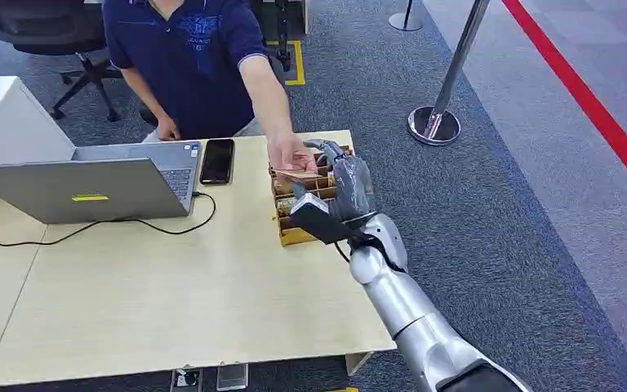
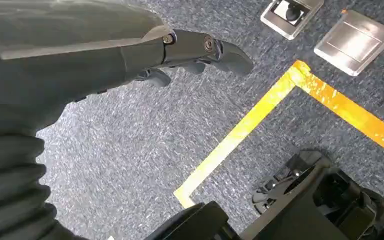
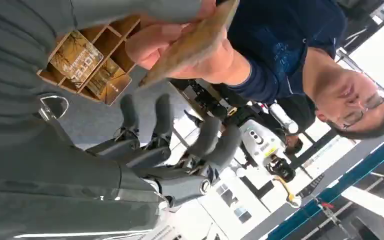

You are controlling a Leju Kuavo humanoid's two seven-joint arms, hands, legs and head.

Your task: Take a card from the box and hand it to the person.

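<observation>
Card (image 1: 300,174): held flat over the wooden box (image 1: 294,235) at the table (image 1: 171,302) edge, gripped by the person's hand (image 1: 288,153); the right hand (image 1: 344,184) does not grip it, and its dark fingers (image 3: 162,117) lie spread, clear of the card. Box compartments hold two visible cards (image 3: 77,57). The left hand (image 2: 195,50) hangs above carpet, holding nothing, fingers loosely curled. One laptop (image 1: 90,184) and one phone (image 1: 217,161) lie on the table.

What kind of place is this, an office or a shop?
Probably an office or reception desk: a laptop and a phone lie on a wooden table, over grey carpet with a queue-barrier post.
</observation>
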